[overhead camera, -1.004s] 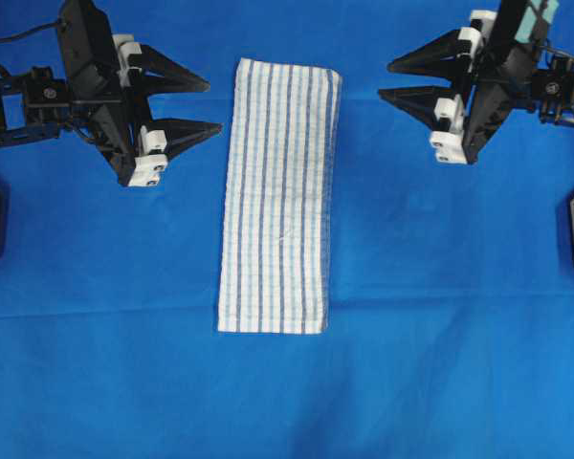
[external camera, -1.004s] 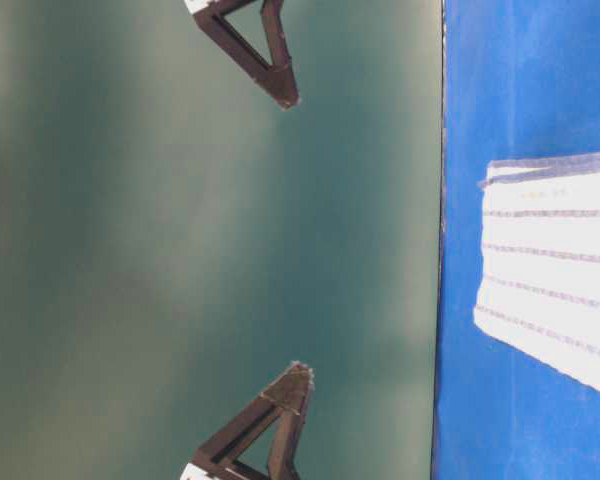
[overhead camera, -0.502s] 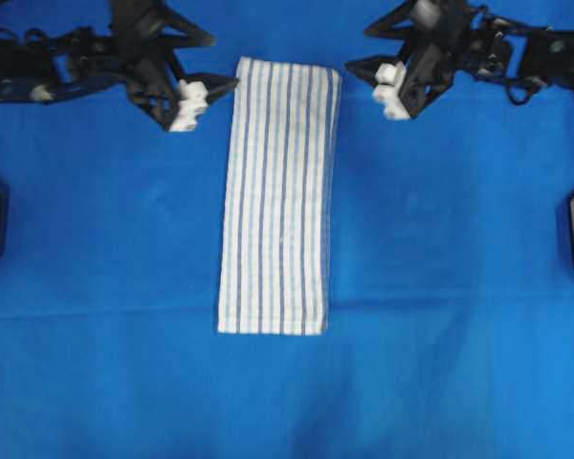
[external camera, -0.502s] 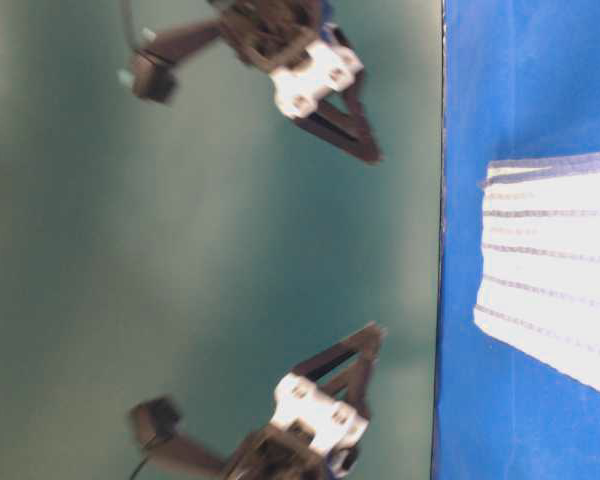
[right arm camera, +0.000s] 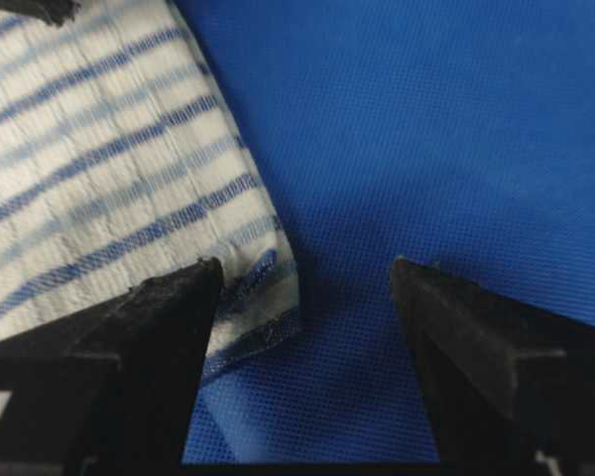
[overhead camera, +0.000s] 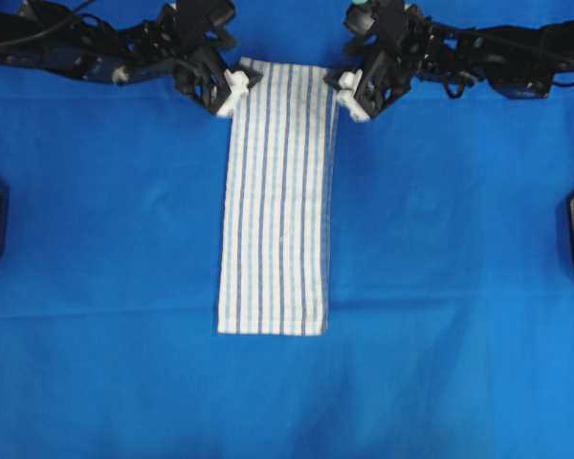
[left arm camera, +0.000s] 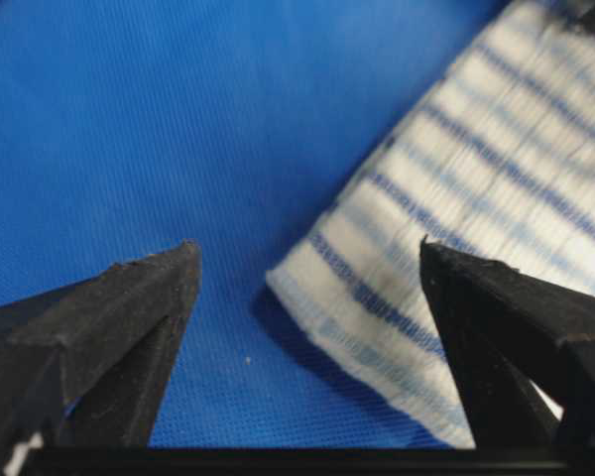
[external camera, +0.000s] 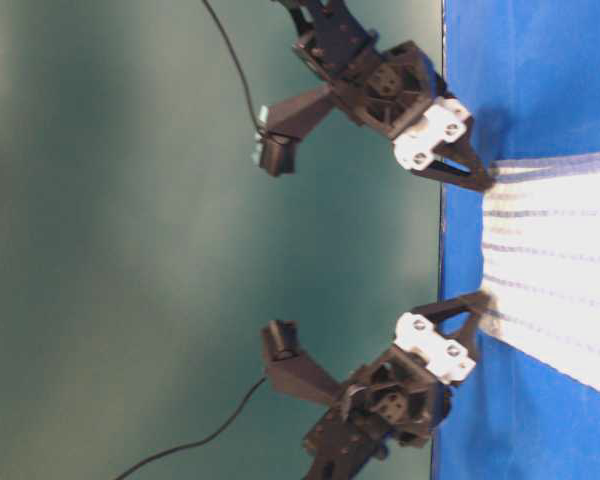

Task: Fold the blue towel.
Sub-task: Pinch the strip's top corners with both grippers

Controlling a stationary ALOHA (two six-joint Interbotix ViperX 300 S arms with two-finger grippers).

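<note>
Blue sheet (overhead camera: 440, 287) covers the table; the blue-striped white towel (overhead camera: 277, 201) lies flat on it as a long narrow strip (likely already folded lengthwise, judging by shape). Left gripper (left arm camera: 307, 273) is spread wide, one far corner sitting between its fingers (left arm camera: 129, 307), nothing pinched. Right gripper (right arm camera: 302, 283) likewise gapes, the other far corner just inside one finger. Remaining, as I judge: close on both corners, carry them over to the near edge.

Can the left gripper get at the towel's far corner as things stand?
Probably yes: the left gripper is open, its fingers straddle the blue-striped white towel corner, and nothing lies between.
</note>
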